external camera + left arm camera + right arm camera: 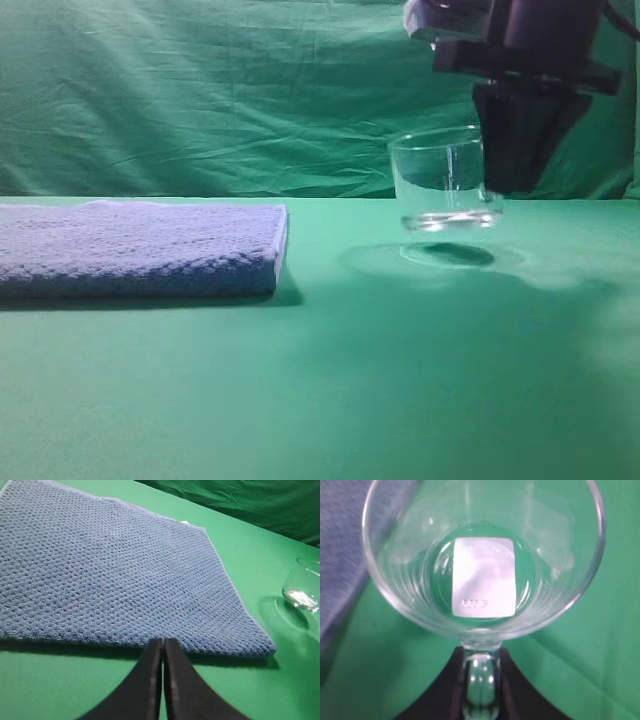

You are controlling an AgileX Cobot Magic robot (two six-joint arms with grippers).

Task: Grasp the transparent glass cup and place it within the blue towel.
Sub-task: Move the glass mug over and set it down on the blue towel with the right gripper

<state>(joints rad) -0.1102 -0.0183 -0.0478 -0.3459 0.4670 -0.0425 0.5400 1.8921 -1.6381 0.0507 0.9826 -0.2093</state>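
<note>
Right pincer is clamped on the looped handle of the transparent glass cup: in the right wrist view the two dark fingers press the clear loop from either side. In the exterior high view the cup hangs upright just above the green bench, its thick base clear of the surface, with a round shadow on the bench beneath it. The dark arm housing stands behind and to the right of the cup, cut off by the top edge of that view.

Left pincer has its black fingers pressed together with nothing between them, held low by the near edge of the blue towel.

The blue towel lies flat on the left part of the bench, well apart from the cup, with bare green surface between them. No object stands in that stretch. A wrinkled green cloth backdrop hangs behind the bench.

Looking down through the cup in the right wrist view, a white rectangular label shows at its base, with faint print too blurred to read. A strip of towel shows blurred along the left edge of that view, partly seen through the glass wall. In the left wrist view the cup sits at the far right, cut off by the frame edge, so only part of its wall and base is seen. The towel's left end runs out of both the exterior and left wrist views.
</note>
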